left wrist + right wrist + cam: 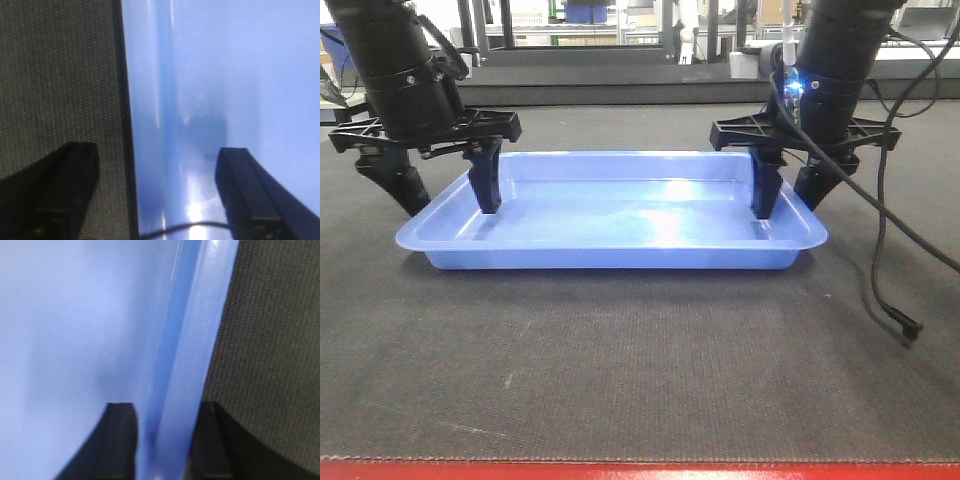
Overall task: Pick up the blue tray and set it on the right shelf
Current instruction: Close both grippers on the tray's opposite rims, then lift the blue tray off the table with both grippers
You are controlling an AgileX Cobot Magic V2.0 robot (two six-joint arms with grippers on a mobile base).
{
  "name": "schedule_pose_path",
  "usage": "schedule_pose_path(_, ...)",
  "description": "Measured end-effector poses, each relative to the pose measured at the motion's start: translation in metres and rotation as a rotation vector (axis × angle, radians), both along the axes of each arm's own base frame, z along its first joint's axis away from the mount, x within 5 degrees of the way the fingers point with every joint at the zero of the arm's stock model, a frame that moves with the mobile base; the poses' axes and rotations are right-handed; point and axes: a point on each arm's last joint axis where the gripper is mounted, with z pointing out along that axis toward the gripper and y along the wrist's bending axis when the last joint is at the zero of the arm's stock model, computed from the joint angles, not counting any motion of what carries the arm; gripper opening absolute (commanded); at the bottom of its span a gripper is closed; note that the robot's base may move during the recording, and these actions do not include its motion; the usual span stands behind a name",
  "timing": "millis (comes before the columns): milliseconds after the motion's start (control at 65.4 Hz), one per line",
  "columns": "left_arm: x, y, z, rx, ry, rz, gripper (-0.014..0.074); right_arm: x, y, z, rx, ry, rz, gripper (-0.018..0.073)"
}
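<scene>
Left gripper: the left gripper [452, 208] stands wide open astride the tray's left rim, one finger [260, 195] inside on the tray floor side, the other over the mat; the wrist view shows clear gaps on both sides of the rim, so it holds nothing.
Blue tray: the blue tray [620, 215] sits flat and level on the dark woven mat [620, 350], long side toward the camera, between the two arms.
Right gripper: the right gripper [787, 210] is closed narrowly on the tray's right rim, its fingers [120, 440] pressed against the wall from inside and outside.
Cable: a black cable [880, 260] hangs from the right arm and trails onto the mat just beside the tray's right end.
Foreground: a red edge [640, 470] borders the mat.
</scene>
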Motion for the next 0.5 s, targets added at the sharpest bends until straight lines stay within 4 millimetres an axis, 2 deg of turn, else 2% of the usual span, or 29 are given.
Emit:
schedule_pose_path(61, 0.0, 0.0, 0.0, -0.002, 0.001, 0.001, 0.0066, 0.0, 0.001, 0.0, 0.01, 0.005, -0.009, 0.004)
schedule_pose_path(122, 0.0, 0.0, -0.002, -0.002, 0.005, 0.001, -0.0064, 0.001, 0.001, -0.001, 0.012, 0.006, -0.011, 0.0062)
schedule_pose_path(183, 0.001, -0.001, -0.003, -0.006, 0.011, 0.009, -0.0026, 0.0, 0.001, -0.001, 0.011, 0.008, -0.011, 0.0062)
schedule_pose_path(321, 0.002, -0.001, -0.001, -0.025, 0.018, 0.029, -0.0047, -0.001, 0.0, 0.003, 0.011, 0.01, -0.012, 0.0062)
schedule_pose_path(443, 0.001, -0.002, 0.007, -0.027, 0.045, 0.031, -0.0047, -0.009, -0.002, 0.024, 0.016, -0.015, -0.008, 0.0062)
schedule_pose_path(504, -0.001, -0.002, 0.02, -0.037, 0.028, 0.033, -0.0047, -0.016, -0.004, 0.047, 0.026, -0.058, -0.006, 0.0062)
